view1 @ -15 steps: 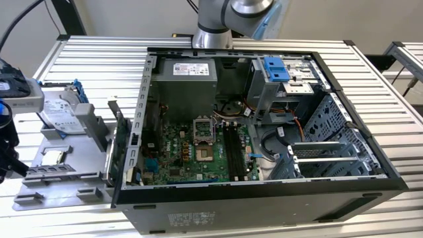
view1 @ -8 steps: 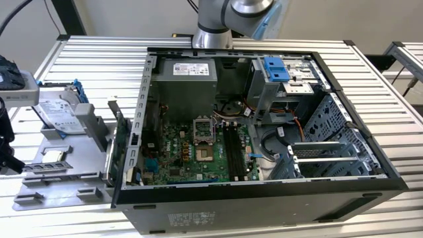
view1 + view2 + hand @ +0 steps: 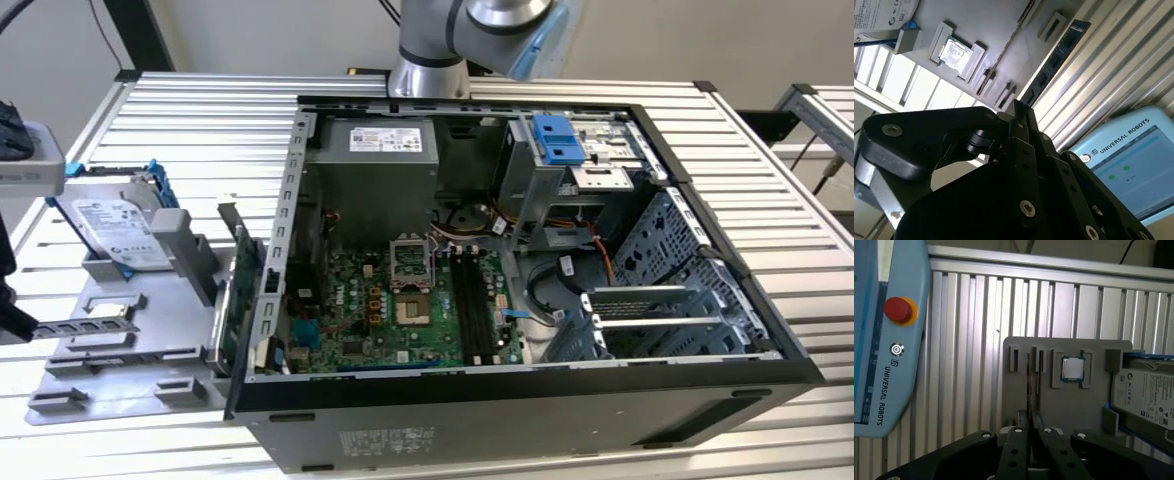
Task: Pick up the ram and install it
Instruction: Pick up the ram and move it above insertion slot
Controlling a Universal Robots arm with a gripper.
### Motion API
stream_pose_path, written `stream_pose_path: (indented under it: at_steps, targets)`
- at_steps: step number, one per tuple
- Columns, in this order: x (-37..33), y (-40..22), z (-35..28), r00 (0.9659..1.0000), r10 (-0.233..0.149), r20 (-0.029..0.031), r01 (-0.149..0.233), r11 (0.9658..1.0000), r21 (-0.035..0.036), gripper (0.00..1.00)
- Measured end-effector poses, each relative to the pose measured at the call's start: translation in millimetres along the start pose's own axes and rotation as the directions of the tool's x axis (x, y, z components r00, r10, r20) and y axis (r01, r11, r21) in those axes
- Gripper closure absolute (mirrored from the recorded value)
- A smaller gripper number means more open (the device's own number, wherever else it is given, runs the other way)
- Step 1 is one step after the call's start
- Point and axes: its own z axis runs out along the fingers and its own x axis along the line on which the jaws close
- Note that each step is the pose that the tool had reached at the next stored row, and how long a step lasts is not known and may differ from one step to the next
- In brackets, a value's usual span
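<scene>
As the ram (image 3: 1056,57) is thin, light and easily cracked, its long bare edges look the safest hold. The end effector (image 3: 1019,112) is pinched narrow on it, the stick running out ahead. Beyond lie ribbed worktop (image 3: 969,340) with open room, then the tray (image 3: 1019,347) with raised edges, a chip (image 3: 1073,369) and a hard drive (image 3: 1146,390).

Claw (image 3: 1029,416) clamped on the ram (image 3: 1054,60) (fingers (image 3: 1021,125) nearly meeting).

Lettering on pendant (image 3: 879,365) and hard drive (image 3: 1146,395)
</scene>
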Motion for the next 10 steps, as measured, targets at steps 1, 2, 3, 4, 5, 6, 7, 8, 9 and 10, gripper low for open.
stream_pose_path:
  at_steps: [1, 2, 3, 4, 5, 6, 7, 8, 9, 10]
  targets:
    - [-0.2, 0.0, -1.9, 1.0, 0.0, -0.0001, 0.0, 1.0, -0.0001, 1.0]
    - [-0.3, 0.1, -3.3, 1.0, 0.0, -0.0001, 0.0, 1.0, -0.0001, 1.0]
    - [-0.5, 0.1, -4.7, 1.0, 0.0, -0.0001, 0.0, 1.0, 0.0, 1.0]
    - [-0.7, 0.0, -6.1, 1.0, 0.0, 0.0, 0.0, 1.0, 0.0, 1.0]
    - [-0.9, 0.1, -7.6, 1.0, 0.0, -0.0001, 0.0, 1.0, -0.0001, 1.0]
    - [-1.2, 0.2, -9.2, 1.0, 0.0, 0.0, 0.0, 1.0, 0.0, 1.0]
    - [-1.5, 0.3, -10.7, 1.0, 0.0, -0.0001, 0.0, 1.0, 0.0, 1.0]
    - [-1.7, 0.2, -12.2, 1.0, 0.0, 0.0, 0.0, 1.0, 0.0, 1.0]
    - [-2.0, 0.3, -13.6, 1.0, 0.0, 0.0, 0.0, 1.0, 0.0, 1.0]
    - [-2.3, 0.3, -15.1, 1.0, 0.0, -0.0001, 0.0, 1.0, 0.0, 1.0]
